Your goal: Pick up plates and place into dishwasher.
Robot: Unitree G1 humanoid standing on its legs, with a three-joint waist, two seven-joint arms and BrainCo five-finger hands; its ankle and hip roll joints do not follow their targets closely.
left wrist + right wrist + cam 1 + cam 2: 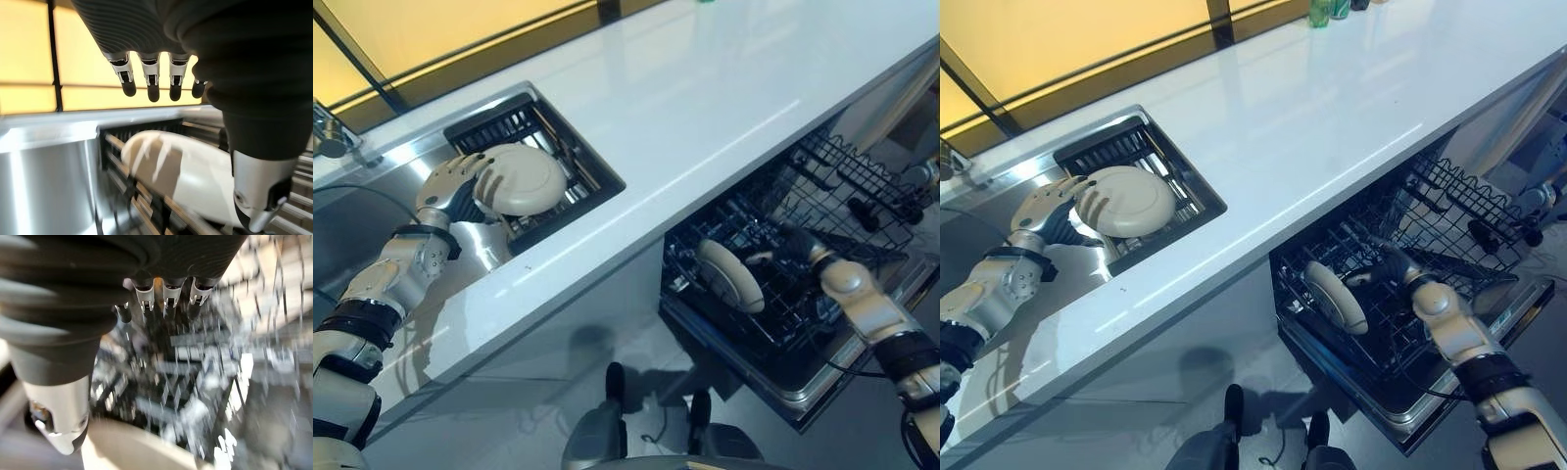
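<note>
- Left hand (pixel 460 186), fingers spread open, rests over the plate (pixel 524 178) on the sink rack (pixel 578 166); curl under its rim before lifting.
- Right hand (pixel 793 245), open, beside the racked plate (pixel 729 274) in the dishwasher rack (pixel 842 186).

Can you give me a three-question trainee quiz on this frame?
1. True or false: the left hand is at the plate on the sink rack.
2. Where does the second plate stand? A) counter B) dishwasher rack C) floor
3. Fill in: the right hand is inside the ____.

Key: 1 true; 2 B, upright in the dishwasher rack; 3 dishwasher.
</note>
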